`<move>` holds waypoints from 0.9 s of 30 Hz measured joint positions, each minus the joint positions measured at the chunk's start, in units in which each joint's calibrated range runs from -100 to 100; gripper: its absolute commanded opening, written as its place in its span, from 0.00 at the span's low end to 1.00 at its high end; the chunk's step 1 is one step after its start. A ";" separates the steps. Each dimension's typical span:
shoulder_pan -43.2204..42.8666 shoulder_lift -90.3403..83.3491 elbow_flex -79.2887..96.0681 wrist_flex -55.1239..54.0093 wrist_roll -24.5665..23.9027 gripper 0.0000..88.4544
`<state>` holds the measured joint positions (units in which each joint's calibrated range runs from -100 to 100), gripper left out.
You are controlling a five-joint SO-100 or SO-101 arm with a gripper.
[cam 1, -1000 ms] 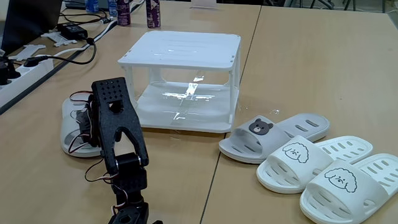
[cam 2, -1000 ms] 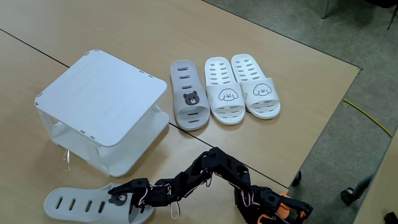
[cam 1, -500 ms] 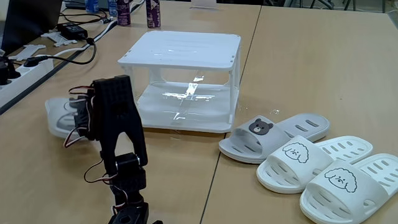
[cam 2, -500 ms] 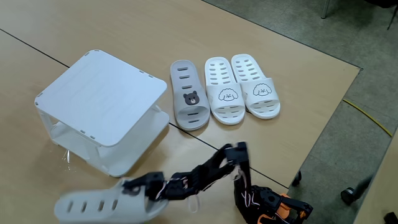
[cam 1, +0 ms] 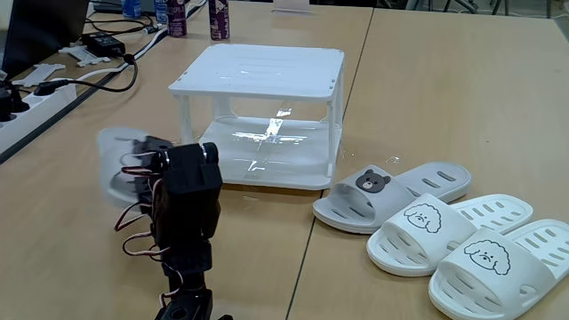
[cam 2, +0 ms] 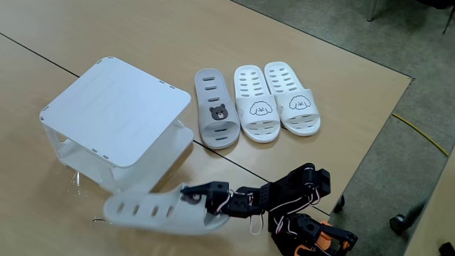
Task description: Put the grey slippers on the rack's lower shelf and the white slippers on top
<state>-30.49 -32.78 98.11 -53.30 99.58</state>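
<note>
Wooden table tops [cam 1: 444, 98] joined at seams carry the whole setup; in a fixed view [cam 2: 426, 107] grey carpet lies beyond the table edge.

Left to right in the low fixed view: a power strip and cables [cam 1: 53, 89], then the held grey slipper [cam 1: 120, 164], motion-blurred and lifted off the table, partly behind the black arm [cam 1: 188, 200]. In the high fixed view this slipper [cam 2: 153, 211] appears full length. Its long axis runs left-right, the vented end pointing left and the other end meeting the gripper [cam 2: 206, 195]. The gripper is clamped on that end; the individual fingers cannot be resolved.

Next is the rack [cam 1: 258, 71], upright. Its lower shelf [cam 1: 267, 151] is seen through the open front in the low view; in the high view the flat top [cam 2: 117, 107] covers most of it.

Right of the rack lie the second grey slipper [cam 2: 217, 107] and the white slippers [cam 2: 277, 99], side by side, long axes parallel, faces toward the arm's side. The low view shows the grey slipper [cam 1: 391, 196] farther back than the white slippers [cam 1: 462, 236].
</note>
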 measured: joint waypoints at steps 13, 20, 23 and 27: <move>14.46 1.98 -0.36 0.00 0.00 0.01; 14.31 18.47 -14.38 0.00 0.00 0.01; 14.31 25.65 -23.45 0.00 0.00 0.01; 14.61 35.79 -34.86 0.00 0.00 0.01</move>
<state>-15.88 3.01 63.25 -53.30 99.58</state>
